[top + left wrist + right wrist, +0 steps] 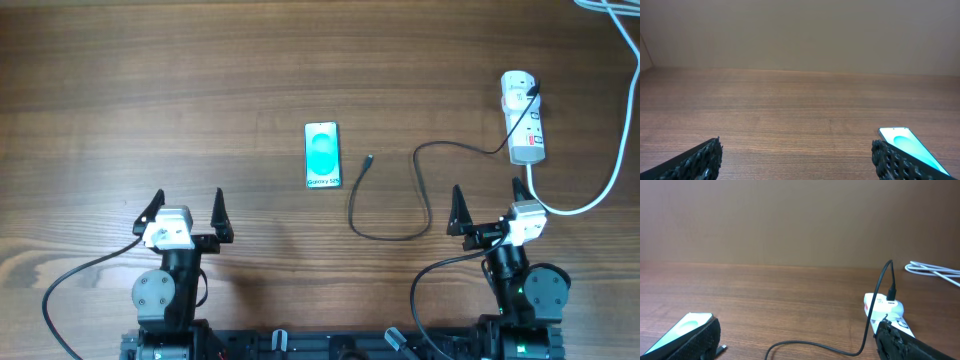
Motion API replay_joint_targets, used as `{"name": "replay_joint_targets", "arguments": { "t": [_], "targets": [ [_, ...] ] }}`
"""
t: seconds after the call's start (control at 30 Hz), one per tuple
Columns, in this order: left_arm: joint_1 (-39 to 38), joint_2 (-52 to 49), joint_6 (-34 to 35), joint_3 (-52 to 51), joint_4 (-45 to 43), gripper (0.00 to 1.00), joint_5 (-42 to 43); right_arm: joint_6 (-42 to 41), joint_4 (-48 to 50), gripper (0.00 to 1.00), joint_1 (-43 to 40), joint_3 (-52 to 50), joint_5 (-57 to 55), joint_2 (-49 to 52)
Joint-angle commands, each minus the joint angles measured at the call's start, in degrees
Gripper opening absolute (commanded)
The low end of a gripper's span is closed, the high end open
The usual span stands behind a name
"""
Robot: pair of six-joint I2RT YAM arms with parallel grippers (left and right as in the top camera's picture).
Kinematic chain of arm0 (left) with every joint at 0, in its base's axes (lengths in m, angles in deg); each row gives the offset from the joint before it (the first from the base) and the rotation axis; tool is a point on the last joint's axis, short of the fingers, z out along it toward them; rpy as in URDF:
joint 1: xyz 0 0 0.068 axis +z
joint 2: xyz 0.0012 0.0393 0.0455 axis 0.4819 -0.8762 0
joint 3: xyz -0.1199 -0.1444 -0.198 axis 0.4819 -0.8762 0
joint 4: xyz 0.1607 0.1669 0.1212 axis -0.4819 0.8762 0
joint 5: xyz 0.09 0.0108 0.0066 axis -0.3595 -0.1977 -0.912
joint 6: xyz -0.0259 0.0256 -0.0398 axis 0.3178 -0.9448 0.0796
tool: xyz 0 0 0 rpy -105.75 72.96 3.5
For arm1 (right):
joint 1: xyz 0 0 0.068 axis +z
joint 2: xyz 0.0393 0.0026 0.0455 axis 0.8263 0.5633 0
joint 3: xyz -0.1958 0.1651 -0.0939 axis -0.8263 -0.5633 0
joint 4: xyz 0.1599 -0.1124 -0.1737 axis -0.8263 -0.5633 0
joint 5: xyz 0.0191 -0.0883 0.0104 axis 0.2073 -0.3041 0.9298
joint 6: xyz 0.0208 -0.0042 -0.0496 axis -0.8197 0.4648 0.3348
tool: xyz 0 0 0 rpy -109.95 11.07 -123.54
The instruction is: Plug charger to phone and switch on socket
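The phone (322, 154) lies flat mid-table with its turquoise screen up; it also shows in the left wrist view (907, 142) and the right wrist view (682, 327). The charger (390, 228), a thin black cable, runs from the socket (523, 118) in a loop to its connector tip (369, 159), which lies right of the phone. The cable (840, 347) and socket (882, 307) show in the right wrist view. My left gripper (186, 215) is open and empty, near the front edge left of the phone. My right gripper (487, 208) is open and empty, in front of the socket.
The socket's thick white cord (610, 170) curves along the right edge of the table to the far right corner. It also shows in the right wrist view (935, 272). A plain wall stands behind the table.
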Motion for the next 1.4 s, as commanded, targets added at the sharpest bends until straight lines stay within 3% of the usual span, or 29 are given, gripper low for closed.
{"name": "replay_joint_targets", "arguments": {
  "t": [0.0,1.27,1.3,1.37],
  "targets": [
    [0.5,0.4,-0.7,-0.4,0.0,1.0,-0.3,0.7,0.3,1.0,0.3,-0.2,-0.7,-0.5],
    [0.5,0.4,-0.5,-0.4,0.0,1.0,0.9,0.7,0.3,1.0,0.3,-0.2,-0.7,-0.5],
    [0.5,0.4,-0.2,-0.4,0.0,1.0,1.2,0.7,0.3,1.0,0.3,-0.2,-0.7,-0.5],
    [0.5,0.4,9.3,-0.4,-1.4,1.0,10.5,0.7,0.3,1.0,0.3,-0.2,-0.7,-0.5]
  ]
}}
